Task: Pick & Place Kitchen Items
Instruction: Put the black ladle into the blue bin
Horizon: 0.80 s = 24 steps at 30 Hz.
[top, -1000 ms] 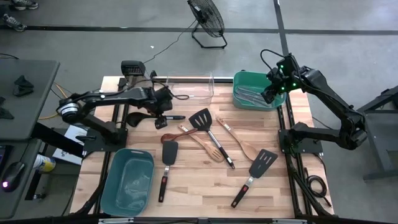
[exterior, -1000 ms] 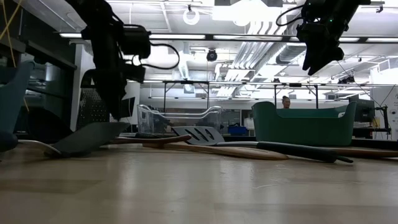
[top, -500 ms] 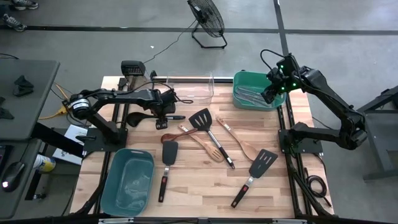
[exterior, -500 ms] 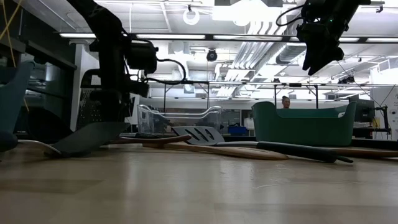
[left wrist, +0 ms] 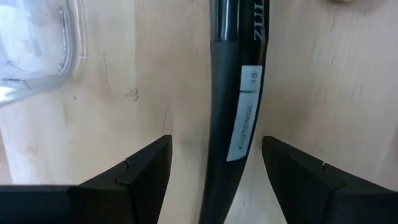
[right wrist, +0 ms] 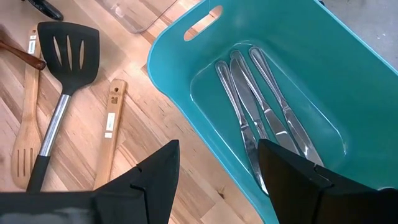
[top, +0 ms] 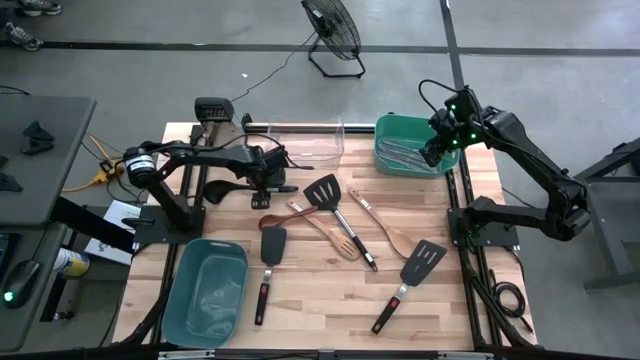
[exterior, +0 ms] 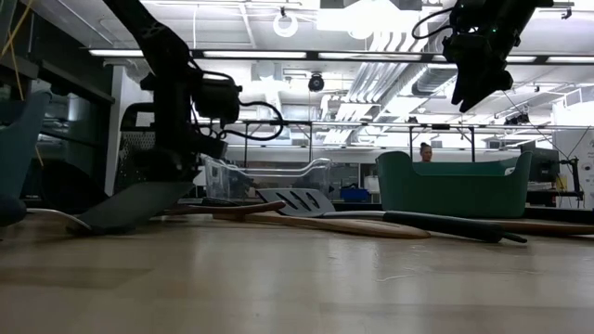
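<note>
A grey concrete floor (top: 520, 90), crossed by dark seam lines, surrounds the wooden table (top: 320, 290). A black floor fan (top: 333, 30) stands beyond it, its cord trailing across the concrete. A dark desk (top: 40, 150) sits to one side. At table height, long ceiling light strips (exterior: 371, 56) and exposed ducts (exterior: 380, 88) span an open workshop, where a person (exterior: 426, 151) stands far off.

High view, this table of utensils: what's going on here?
The left hand is down at the table, open, its fingers either side of a black utensil handle near the clear bin. The right hand hangs open over the green tub, which holds silvery cutlery. Other utensils lie loose on the table.
</note>
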{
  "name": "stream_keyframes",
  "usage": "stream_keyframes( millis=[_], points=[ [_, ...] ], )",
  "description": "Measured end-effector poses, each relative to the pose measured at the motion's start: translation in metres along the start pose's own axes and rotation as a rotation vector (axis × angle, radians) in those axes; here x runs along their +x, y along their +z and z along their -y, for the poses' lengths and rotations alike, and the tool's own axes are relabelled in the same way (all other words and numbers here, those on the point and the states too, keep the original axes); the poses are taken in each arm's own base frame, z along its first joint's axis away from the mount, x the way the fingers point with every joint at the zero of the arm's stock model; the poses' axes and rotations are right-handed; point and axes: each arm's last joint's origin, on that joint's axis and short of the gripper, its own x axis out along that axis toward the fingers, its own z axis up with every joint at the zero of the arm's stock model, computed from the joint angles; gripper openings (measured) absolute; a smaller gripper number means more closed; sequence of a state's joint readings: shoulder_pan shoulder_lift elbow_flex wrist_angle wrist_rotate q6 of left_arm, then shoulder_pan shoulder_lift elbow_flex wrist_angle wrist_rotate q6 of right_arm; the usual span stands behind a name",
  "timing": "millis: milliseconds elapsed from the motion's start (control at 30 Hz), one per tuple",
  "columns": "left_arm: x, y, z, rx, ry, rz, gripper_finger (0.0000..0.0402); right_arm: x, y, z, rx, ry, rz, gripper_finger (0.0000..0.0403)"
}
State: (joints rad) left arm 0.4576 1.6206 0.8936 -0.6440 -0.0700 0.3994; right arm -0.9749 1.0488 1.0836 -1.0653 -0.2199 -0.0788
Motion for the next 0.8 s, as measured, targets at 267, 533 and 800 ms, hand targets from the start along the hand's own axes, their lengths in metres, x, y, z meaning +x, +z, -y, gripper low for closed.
stream_keyframes(
  millis=[267,533,800],
  points=[
    [0.0,-0.0005,0.0002,0.023,-0.003,-0.005,0.0212,-0.0001,0.0,0.0,-0.003,0.0,0.0,0.0208],
    [0.0,-0.0011,0.0005,0.017,-0.007,-0.011,0.0122,-0.0001,0.0,0.0,-0.004,0.0,0.0,0.0208],
    [0.0,-0.0013,0.001,0.007,-0.02,-0.01,0.0048,0.0,0.0,0.0,-0.004,0.0,0.0,0.0208]
  ],
)
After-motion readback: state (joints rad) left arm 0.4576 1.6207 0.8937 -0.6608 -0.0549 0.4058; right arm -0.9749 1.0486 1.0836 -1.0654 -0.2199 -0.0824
